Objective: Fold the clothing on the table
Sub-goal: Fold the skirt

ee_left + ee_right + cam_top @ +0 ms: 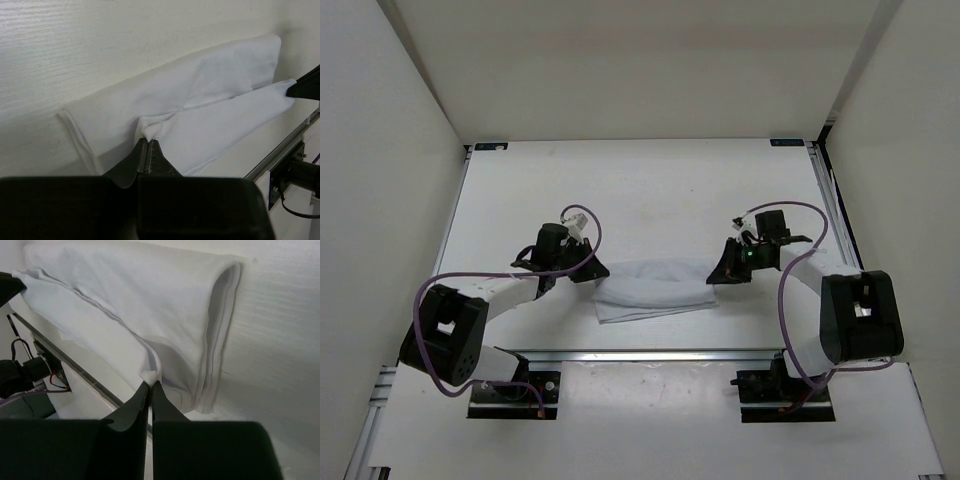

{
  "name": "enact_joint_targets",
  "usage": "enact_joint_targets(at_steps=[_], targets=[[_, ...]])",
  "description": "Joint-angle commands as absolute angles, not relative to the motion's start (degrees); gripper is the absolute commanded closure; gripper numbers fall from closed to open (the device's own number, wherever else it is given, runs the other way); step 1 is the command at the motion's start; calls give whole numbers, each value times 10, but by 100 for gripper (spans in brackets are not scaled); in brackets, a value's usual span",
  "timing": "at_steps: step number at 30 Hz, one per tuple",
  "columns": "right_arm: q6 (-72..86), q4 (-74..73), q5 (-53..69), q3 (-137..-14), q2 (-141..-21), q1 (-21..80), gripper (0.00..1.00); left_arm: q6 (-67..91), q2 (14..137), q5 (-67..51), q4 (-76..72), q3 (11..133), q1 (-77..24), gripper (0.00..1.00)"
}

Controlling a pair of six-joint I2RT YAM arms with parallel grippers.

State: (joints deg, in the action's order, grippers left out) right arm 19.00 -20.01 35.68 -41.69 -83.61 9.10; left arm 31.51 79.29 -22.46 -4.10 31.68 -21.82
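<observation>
White clothing (655,288) is pinched at each end by the left fingers (141,152) and right fingers (157,395).

White clothing (655,288) folded in long strip, near table (650,190) front edge.

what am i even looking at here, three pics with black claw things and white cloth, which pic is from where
This is a robot with two arms bolted at the near edge of a white table. The wide picture comes from a fixed camera above and behind the arms. The other two come from small cameras on each wrist, so the black shapes at the bottom are that arm's own fingers.

On the table lies a piece of white clothing, already folded into a long band. The left gripper is shut, pinching a small bunch of fabric at one end. The right gripper is shut on a bit of fabric at the other end. Each wrist picture also shows the other gripper's dark tip at the far end of the cloth.
</observation>
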Motion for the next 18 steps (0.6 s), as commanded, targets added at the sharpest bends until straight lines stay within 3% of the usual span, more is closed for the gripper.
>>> enact_joint_targets(at_steps=[1,9,18], targets=[[184,-192,351,-465,-848,91,100,316,785,-242,-46,346,-206,100],[171,-229,330,-633,-879,77,100,357,802,-304,-40,497,-148,100],[148,-264,349,-889,-1073,58,100,375,946,-314,-69,635,-120,100]])
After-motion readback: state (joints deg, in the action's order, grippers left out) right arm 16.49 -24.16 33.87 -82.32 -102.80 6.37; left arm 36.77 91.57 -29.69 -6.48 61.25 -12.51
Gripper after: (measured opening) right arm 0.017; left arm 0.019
